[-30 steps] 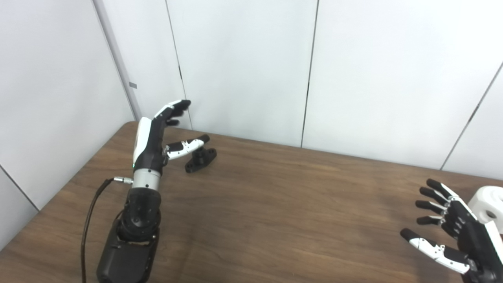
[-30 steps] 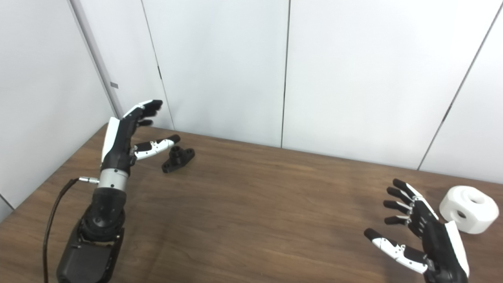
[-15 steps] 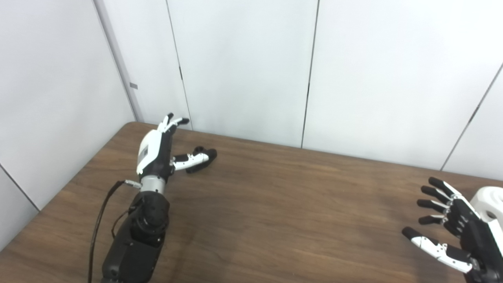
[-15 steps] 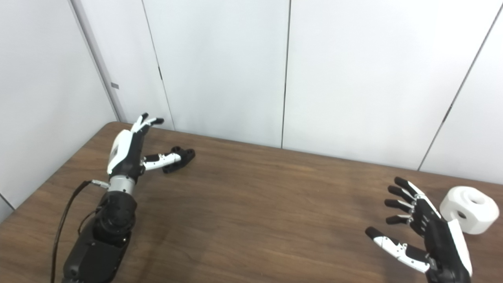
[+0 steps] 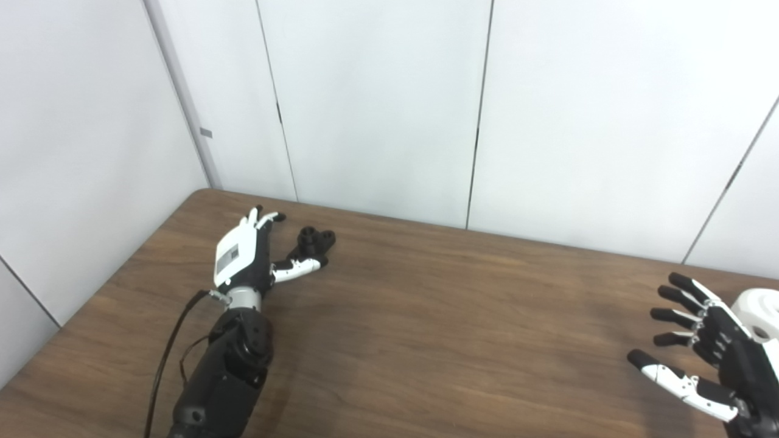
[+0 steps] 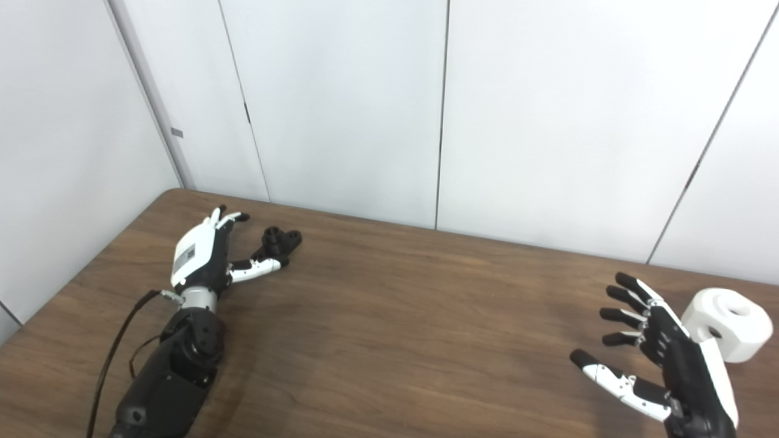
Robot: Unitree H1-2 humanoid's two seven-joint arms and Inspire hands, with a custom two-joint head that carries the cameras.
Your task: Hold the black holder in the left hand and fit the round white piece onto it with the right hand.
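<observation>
Lowered from mid-air a second ago, the robot's black-and-white left hand now lies close to the dark wood-grain table at the left of the frame, its back turned upward, fingers spread and stretched toward the wall, thumb angled out to the right. The small black plastic holder with round sockets has not shifted; it sits just right of the fingers and just beyond the thumb tip, inside the fork between them. Whether the thumb touches it cannot be told from either eye view. Nothing is gripped yet.

At the lower right of the frame, the right hand hangs open above the table much as before, fingers fanned, palm facing left. The round white plastic piece with a hole in its top and another in its side rests on the table just behind that hand, near the right edge, untouched.

By the look of it, the step in hand is the left-hand reach for the holder. The next move likely calls for sliding the hand slightly right and closing fingers and thumb around the holder without knocking it away, then lifting it clear before the right hand turns to the white piece.
</observation>
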